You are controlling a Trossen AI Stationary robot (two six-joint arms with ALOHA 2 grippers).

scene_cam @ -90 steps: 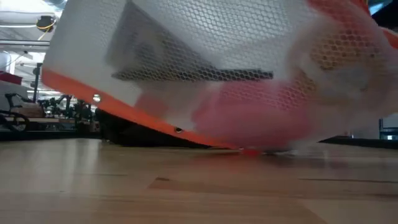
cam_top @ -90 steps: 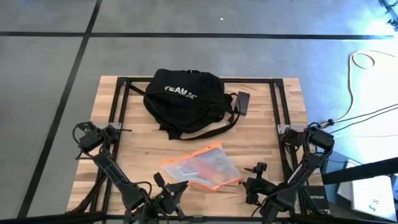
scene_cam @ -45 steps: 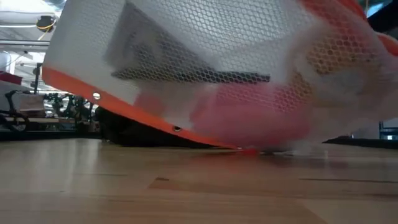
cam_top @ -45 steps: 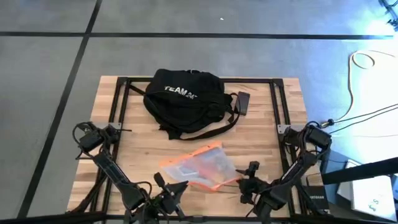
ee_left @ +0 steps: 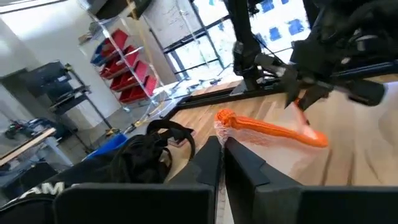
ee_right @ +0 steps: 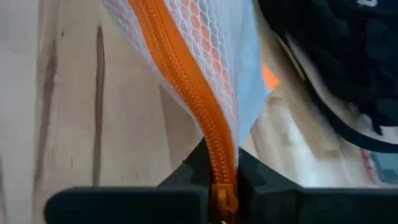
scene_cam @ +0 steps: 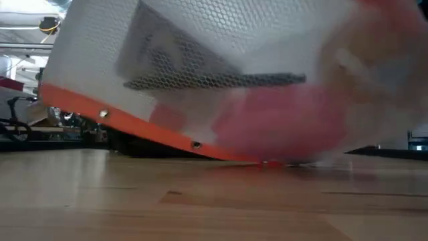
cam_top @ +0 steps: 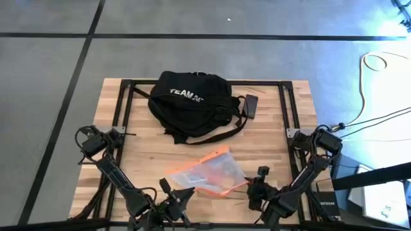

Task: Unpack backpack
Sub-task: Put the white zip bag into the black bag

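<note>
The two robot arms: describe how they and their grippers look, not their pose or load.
Both are dark, near-black jointed arms of slim links with rounder joint housings, looped by thin black cables. The left arm ends in the left gripper; the right arm in the right gripper. The fingers are flat, dark, angular blades. No markings are legible.

My right end effector [cam_top: 248,188] is clamped on the mesh pouch [cam_top: 207,172], which blocks the middle of the tabletop [cam_top: 282,138] near me. The backpack [cam_top: 189,102] fills the far middle, a phone [cam_top: 250,106] just beside it. Bare wood lies between pouch and backpack and along both side edges.
</note>
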